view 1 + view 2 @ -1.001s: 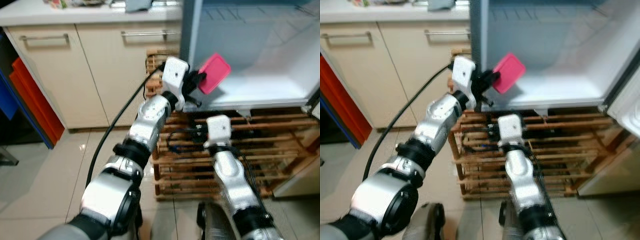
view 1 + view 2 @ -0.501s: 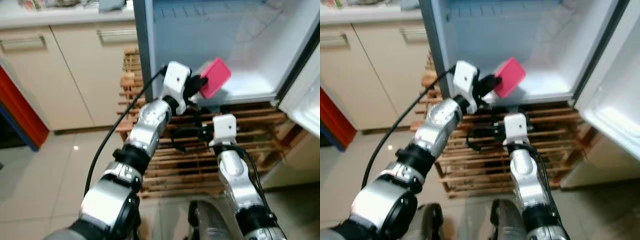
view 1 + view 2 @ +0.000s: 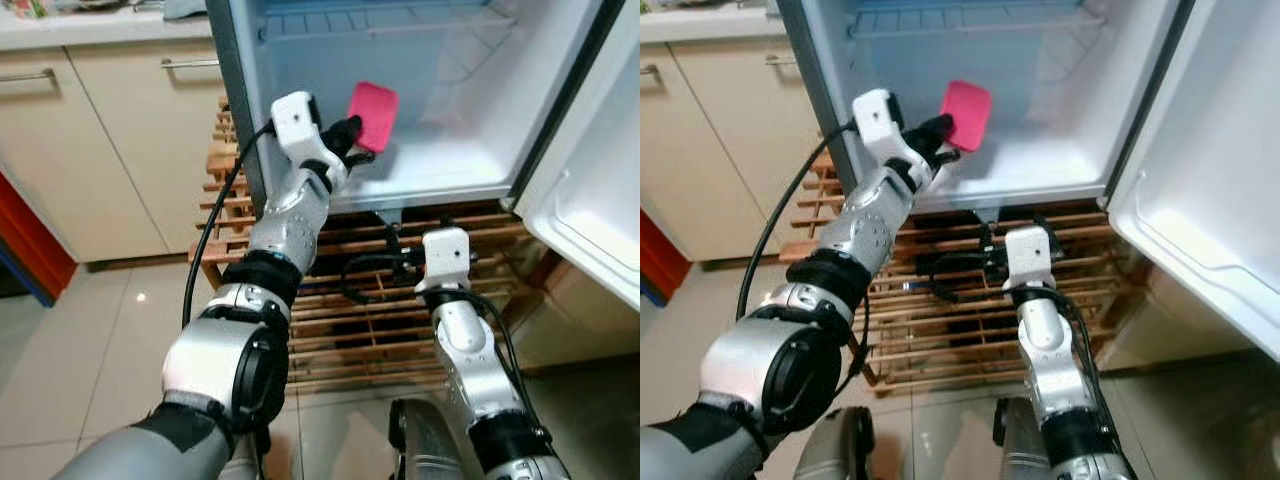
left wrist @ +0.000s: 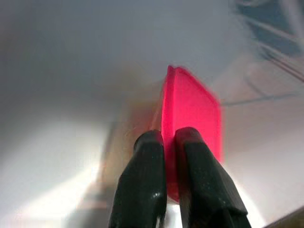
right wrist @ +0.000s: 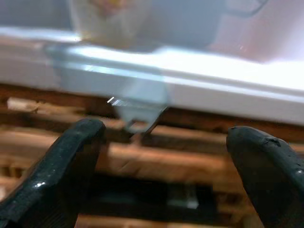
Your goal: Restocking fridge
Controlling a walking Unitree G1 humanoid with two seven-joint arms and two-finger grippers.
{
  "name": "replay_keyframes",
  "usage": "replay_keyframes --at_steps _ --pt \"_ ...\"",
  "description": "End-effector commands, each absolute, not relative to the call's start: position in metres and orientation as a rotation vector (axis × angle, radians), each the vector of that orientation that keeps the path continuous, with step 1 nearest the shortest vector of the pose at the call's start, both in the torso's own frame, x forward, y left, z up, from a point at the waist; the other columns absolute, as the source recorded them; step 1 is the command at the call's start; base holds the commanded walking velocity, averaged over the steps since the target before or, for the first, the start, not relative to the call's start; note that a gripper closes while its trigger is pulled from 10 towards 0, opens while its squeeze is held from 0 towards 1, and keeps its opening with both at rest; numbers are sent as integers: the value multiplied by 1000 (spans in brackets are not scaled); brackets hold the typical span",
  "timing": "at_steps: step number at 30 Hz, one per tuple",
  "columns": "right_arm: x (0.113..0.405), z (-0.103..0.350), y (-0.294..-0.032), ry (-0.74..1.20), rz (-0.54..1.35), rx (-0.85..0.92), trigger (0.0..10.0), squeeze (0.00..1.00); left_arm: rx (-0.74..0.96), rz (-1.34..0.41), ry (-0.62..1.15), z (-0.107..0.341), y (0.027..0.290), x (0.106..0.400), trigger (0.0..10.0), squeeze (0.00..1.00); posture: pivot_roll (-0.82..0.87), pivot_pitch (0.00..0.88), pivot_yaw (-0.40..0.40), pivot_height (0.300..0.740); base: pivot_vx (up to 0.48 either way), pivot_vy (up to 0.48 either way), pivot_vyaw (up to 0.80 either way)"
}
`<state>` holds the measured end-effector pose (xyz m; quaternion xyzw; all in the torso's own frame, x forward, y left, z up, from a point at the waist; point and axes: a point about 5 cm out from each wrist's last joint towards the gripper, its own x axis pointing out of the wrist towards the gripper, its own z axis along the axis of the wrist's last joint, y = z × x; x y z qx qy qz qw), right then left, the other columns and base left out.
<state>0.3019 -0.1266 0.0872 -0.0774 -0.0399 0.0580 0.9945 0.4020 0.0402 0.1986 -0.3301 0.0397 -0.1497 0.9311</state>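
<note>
A food container with a pink lid [image 3: 373, 115] hangs just inside the open fridge [image 3: 430, 165], above its white floor, with my left gripper [image 3: 352, 138] shut on its lower edge. In the left wrist view the two black fingers [image 4: 147, 190] pinch the pink lid [image 4: 194, 109] edge-on. My right gripper [image 5: 166, 175] stands open lower down, in front of the wooden rack [image 3: 360, 300] under the fridge, with nothing between its fingers. The right wrist housing [image 3: 445, 255] sits below the fridge's front lip.
The fridge door [image 3: 600, 190] swings open on the right. A wire shelf [image 3: 380, 20] spans the fridge's top. Beige cabinets [image 3: 110, 130] with a counter stand to the left, a red and blue thing [image 3: 25, 240] at the far left. Tiled floor [image 3: 80, 350] lies below.
The camera has swung right and closer to the fridge. My left gripper has carried the pink-lidded container inward, from the fridge's front lip into the compartment. The right arm has moved a little.
</note>
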Motion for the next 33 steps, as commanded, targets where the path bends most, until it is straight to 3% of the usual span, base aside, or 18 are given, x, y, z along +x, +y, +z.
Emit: replay_keyframes --at_steps 1,6,7,17,27,33 --pt "303 92 -125 -94 118 -150 10000 122 -723 -286 115 203 38 404 10000 0 -164 0 67 611 0 0 0" --pt "299 90 -127 -83 117 -155 10000 118 -802 -185 182 198 48 408 10000 0 -179 0 74 611 0 0 0" --pt "298 90 -126 -81 118 -156 10000 122 -824 -142 179 201 53 410 10000 969 -187 0 76 611 0 0 0" --pt "295 90 -129 -80 113 -164 10000 122 -682 -66 70 236 68 420 10000 1000 -201 0 84 611 0 0 0" --pt "294 89 -127 -73 121 -161 10000 118 -634 -86 -35 265 63 422 10000 1000 -180 0 76 611 0 0 0" --pt "293 92 -123 -82 130 -152 10000 114 -504 -187 -85 269 49 418 10000 1000 -155 0 56 611 0 0 0"
